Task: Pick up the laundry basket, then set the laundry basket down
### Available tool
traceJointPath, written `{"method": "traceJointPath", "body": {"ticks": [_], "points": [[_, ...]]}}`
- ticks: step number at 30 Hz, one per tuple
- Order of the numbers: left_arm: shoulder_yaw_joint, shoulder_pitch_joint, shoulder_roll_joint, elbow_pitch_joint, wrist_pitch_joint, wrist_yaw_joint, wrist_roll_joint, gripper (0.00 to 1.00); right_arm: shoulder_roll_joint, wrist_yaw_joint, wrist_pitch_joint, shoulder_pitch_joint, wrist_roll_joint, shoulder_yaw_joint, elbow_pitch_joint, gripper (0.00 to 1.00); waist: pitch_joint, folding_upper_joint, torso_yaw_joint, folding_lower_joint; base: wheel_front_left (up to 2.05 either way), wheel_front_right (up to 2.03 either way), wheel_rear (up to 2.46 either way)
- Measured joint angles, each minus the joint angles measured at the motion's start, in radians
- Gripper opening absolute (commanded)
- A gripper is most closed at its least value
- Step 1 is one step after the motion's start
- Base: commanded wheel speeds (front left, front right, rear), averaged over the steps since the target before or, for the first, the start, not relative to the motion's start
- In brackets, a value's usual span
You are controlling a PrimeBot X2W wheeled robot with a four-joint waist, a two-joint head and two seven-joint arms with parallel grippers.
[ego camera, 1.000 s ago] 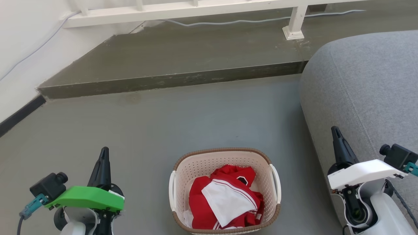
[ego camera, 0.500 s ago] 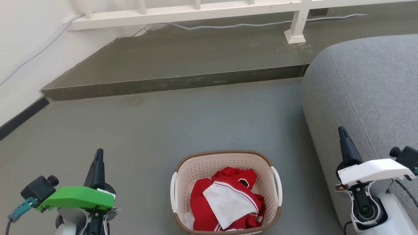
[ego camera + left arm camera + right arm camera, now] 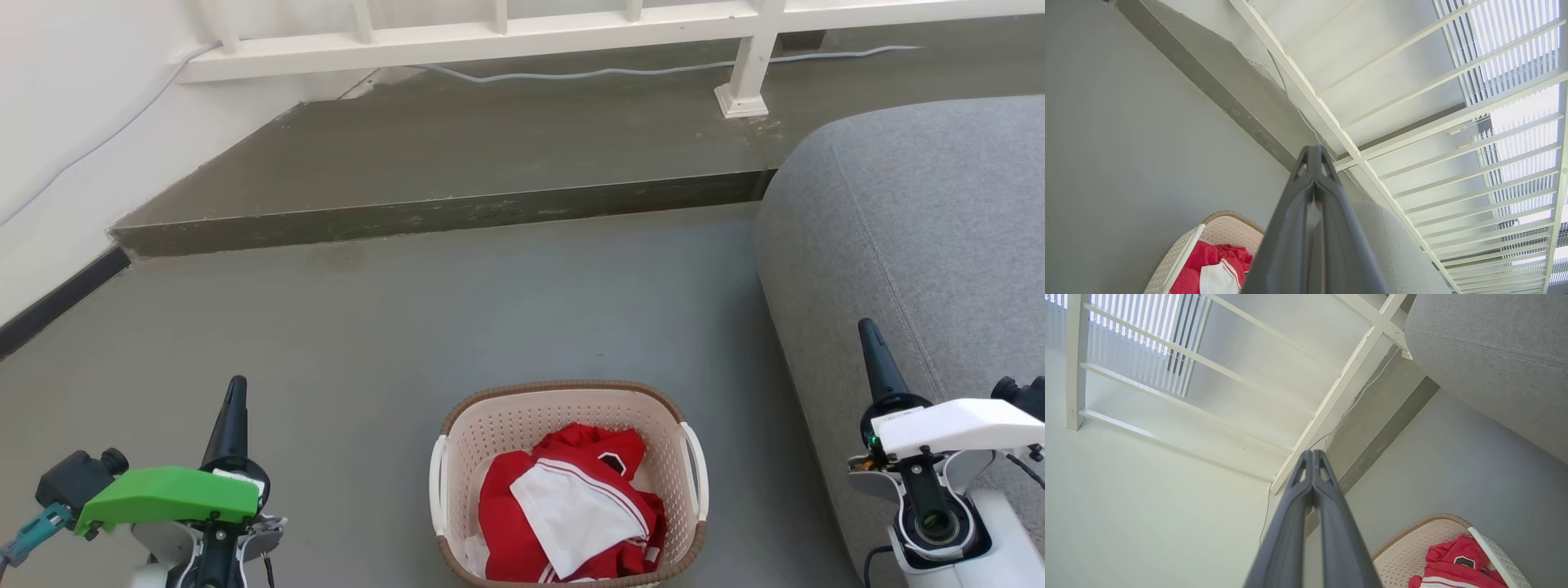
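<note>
The laundry basket (image 3: 490, 425) stands on the grey floor at the bottom centre of the head view, cream and perforated with a brown rim and white side handles, holding red and white clothes (image 3: 571, 506). My left gripper (image 3: 236, 384) is well to its left, fingers together and empty. My right gripper (image 3: 865, 327) is off to its right, in front of the sofa, also shut and empty. The left wrist view catches the laundry basket (image 3: 1224, 228) at the bottom beside my left gripper (image 3: 1314, 149). In the right wrist view the laundry basket (image 3: 1412, 547) sits low right of my right gripper (image 3: 1312, 453).
A grey sofa (image 3: 922, 245) fills the right side, close to the basket. A raised floor step (image 3: 441, 212) crosses behind, with a white railing (image 3: 506, 37) and a cable (image 3: 571, 73) on it. A white wall with dark skirting (image 3: 57, 298) runs along the left.
The head camera has tilted up a little, so the whole scene sits lower. Both grippers have drawn slightly outward, away from the basket. The basket has stayed put.
</note>
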Motion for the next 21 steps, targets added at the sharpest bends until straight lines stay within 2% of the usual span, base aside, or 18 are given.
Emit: {"method": "traceJointPath", "body": {"ticks": [21], "points": [[0.036,0.0,0.005,0.007,0.061,0.0,-0.225,0.0,0.015,0.017,0.063,0.0,0.248,-0.062,0.01,0.0,-0.018,0.0,0.01,-0.0001,0.0,0.0,0.0]]}}
